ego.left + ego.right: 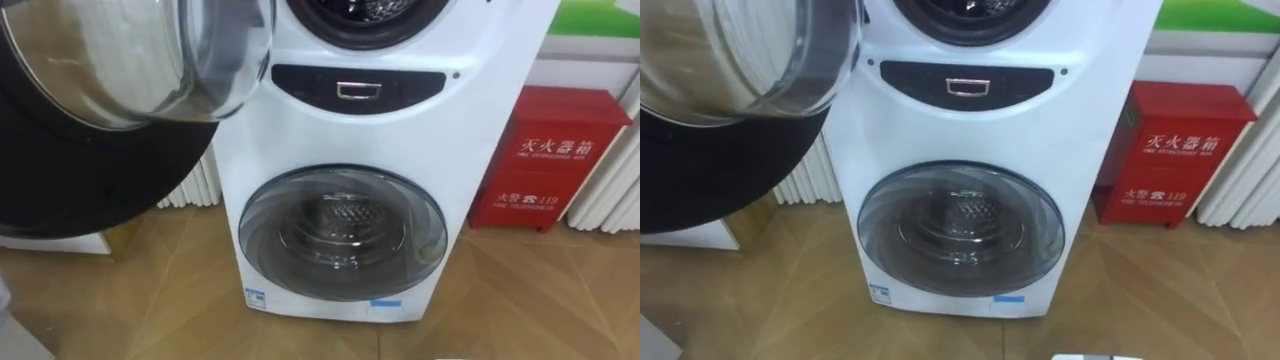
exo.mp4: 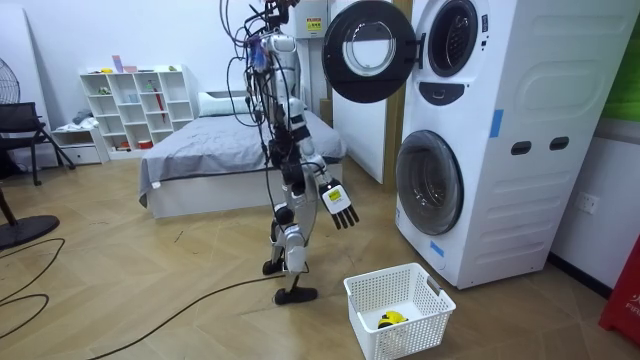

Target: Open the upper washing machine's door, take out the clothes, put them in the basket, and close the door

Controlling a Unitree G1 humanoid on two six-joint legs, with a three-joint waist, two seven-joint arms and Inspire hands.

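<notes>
I stand a step in front of a white stacked washing machine (image 1: 400, 130). Its upper door (image 1: 130, 60) hangs open to my left, a round glass bowl in a dark ring. The upper drum opening (image 1: 365, 15) is at the top edge, dark inside, and I cannot tell what lies in it. The lower door (image 1: 342, 232) is closed and its steel drum looks bare. In the room view my right hand (image 2: 340, 205) hangs forward at hip height, open, with straight spread fingers holding nothing.
A white laundry basket (image 2: 400, 310) stands on the wooden floor at my right, with a yellow item (image 2: 390, 319) in it. A red fire-extinguisher box (image 1: 550, 155) sits right of the washer, and a white curtain (image 1: 195, 185) to its left. A bed (image 2: 215, 150) is behind me.
</notes>
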